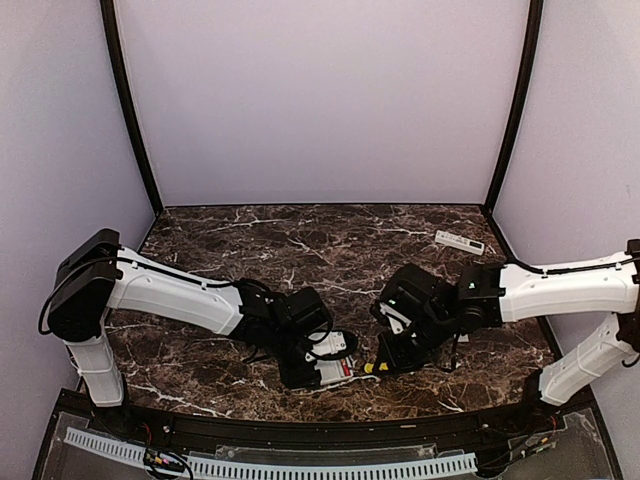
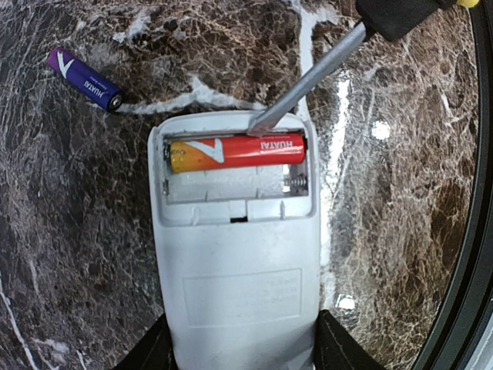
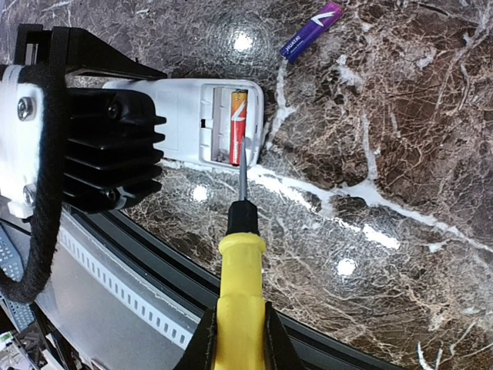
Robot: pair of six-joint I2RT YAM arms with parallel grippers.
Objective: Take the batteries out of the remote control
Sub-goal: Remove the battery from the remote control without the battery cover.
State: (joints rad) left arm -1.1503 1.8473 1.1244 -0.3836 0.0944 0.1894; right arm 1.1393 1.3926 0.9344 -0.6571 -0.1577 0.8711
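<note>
At the near edge of the table [image 1: 300, 240], the left gripper [image 2: 243, 351] is clamped across the body of the remote control [image 2: 239, 285]. The remote lies back up, its long axis roughly left to right and its open compartment at the right end. Just right of it, the right gripper [image 3: 240, 339] is closed tight on the yellow handle of the screwdriver [image 3: 240, 270], so this arm is the nearer one for the prying.

The red battery [image 2: 235, 150] sits in the slot nearest the remote's end. It lies crosswise to the remote, so its axis runs roughly near to far. The slot beside it is empty. The blade reaches in from the right, and its tip rests at the compartment's end wall, against the battery's long side. I judge the tip must get under the battery to lever it up.

Farther out, clear of the remote, the purple battery [image 2: 85, 79] lies loose on the table.
</note>
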